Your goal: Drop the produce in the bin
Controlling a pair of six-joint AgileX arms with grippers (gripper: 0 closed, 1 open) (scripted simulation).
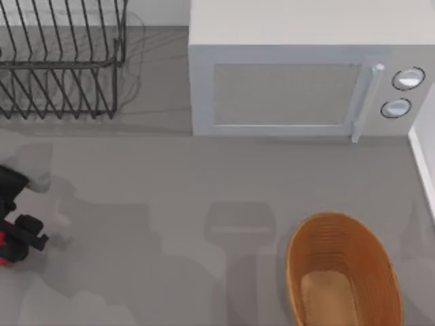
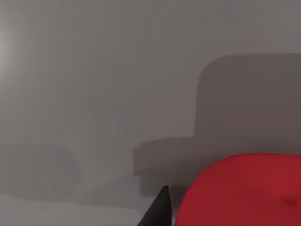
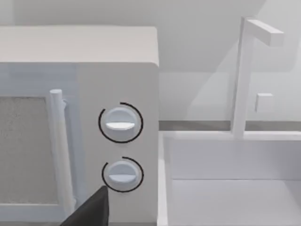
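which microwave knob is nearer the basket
The lower knob; in the top view it sits below the upper knob, closer to the basket at the table's front right.

The left arm (image 1: 17, 204) is matte black, built of blocky, rounded segments, with a pale grey rounded part behind them. Its left gripper (image 1: 30, 234) is black too (stubby, squared ends). A dark, pointed fingertip (image 2: 159, 211) shows by the wrist camera.
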